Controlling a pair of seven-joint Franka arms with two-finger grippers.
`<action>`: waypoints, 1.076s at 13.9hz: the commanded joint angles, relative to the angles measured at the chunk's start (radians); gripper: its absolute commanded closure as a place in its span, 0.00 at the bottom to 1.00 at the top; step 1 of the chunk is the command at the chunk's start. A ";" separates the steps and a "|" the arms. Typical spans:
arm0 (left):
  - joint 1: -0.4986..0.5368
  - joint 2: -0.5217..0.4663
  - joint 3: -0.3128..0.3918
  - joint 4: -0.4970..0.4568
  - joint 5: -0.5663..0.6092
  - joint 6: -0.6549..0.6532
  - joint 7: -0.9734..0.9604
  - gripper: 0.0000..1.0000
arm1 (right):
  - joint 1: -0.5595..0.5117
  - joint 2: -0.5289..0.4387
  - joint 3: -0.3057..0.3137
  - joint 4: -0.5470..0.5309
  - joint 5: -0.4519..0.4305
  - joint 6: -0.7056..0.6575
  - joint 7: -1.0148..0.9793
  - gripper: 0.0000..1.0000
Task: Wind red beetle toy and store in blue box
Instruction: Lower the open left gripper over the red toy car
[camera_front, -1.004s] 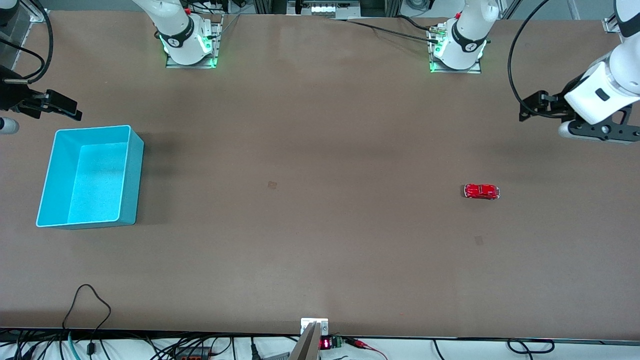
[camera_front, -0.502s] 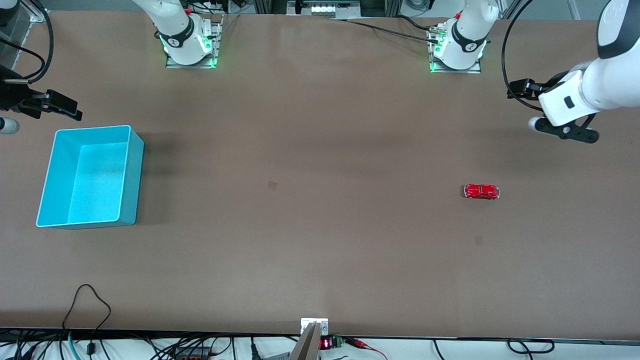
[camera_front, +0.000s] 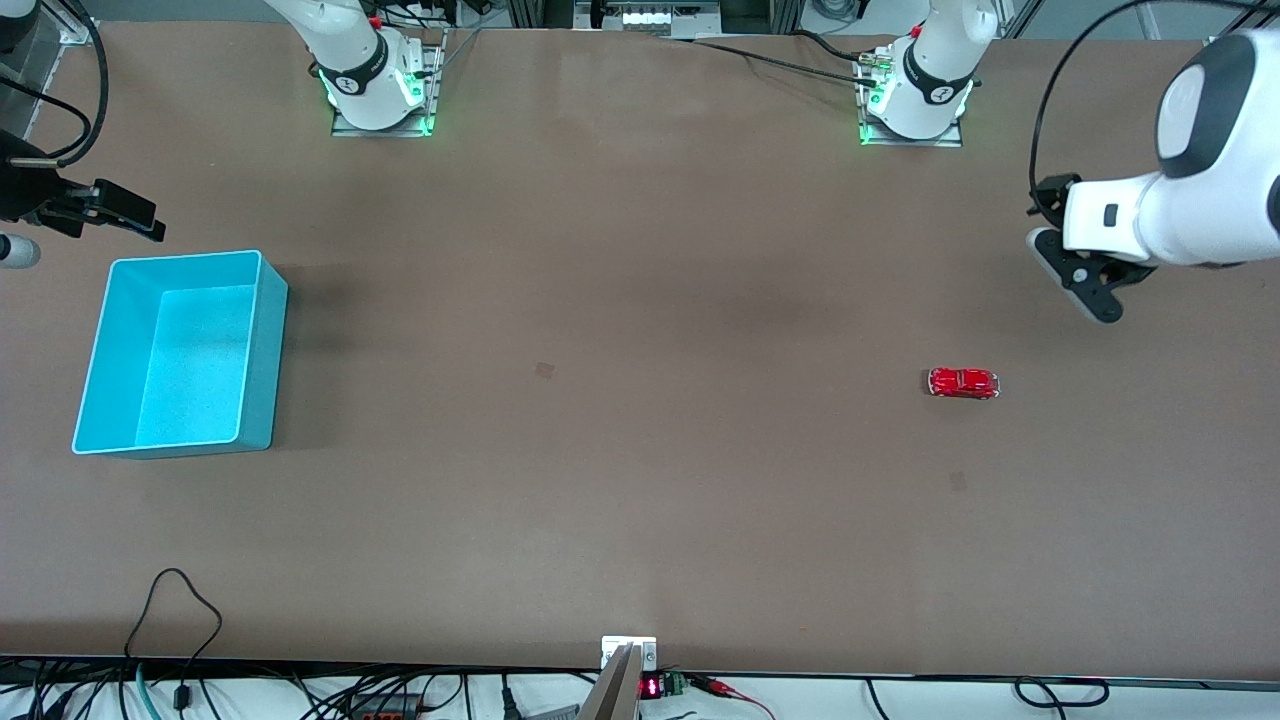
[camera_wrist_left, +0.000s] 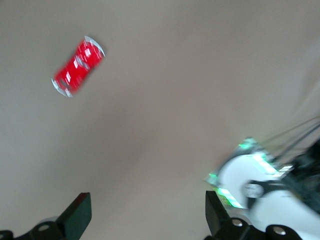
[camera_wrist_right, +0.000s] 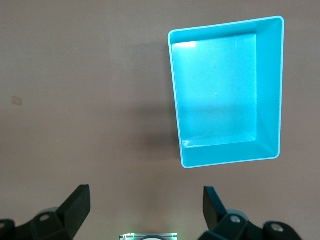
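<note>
The red beetle toy (camera_front: 962, 383) stands on the brown table toward the left arm's end; it also shows in the left wrist view (camera_wrist_left: 77, 66), some way off from the fingers. My left gripper (camera_front: 1082, 280) is in the air over bare table near that end, open and empty (camera_wrist_left: 146, 210). The blue box (camera_front: 265, 350) stands empty at the right arm's end and shows in the right wrist view (camera_wrist_right: 268, 85). My right gripper (camera_front: 125, 215) waits over the table beside the box, open and empty (camera_wrist_right: 146, 202).
Both arm bases (camera_front: 378, 85) (camera_front: 915, 95) stand along the table's edge farthest from the front camera. The left arm's base shows in the left wrist view (camera_wrist_left: 247, 185). Cables (camera_front: 175, 610) hang at the edge nearest the camera.
The left arm has swung round and its gripper has moved closer to the red beetle toy. The right arm, the toy and the box have not moved.
</note>
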 joint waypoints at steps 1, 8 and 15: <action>0.032 -0.016 -0.004 -0.137 0.030 0.219 0.180 0.00 | 0.005 -0.009 0.000 0.007 0.003 -0.012 0.013 0.00; 0.029 0.186 -0.004 -0.252 0.078 0.805 0.415 0.00 | 0.005 -0.008 0.000 0.007 0.005 -0.012 0.013 0.00; 0.025 0.311 -0.005 -0.306 0.078 0.998 0.421 0.00 | 0.005 -0.009 0.001 0.007 0.005 -0.012 0.013 0.00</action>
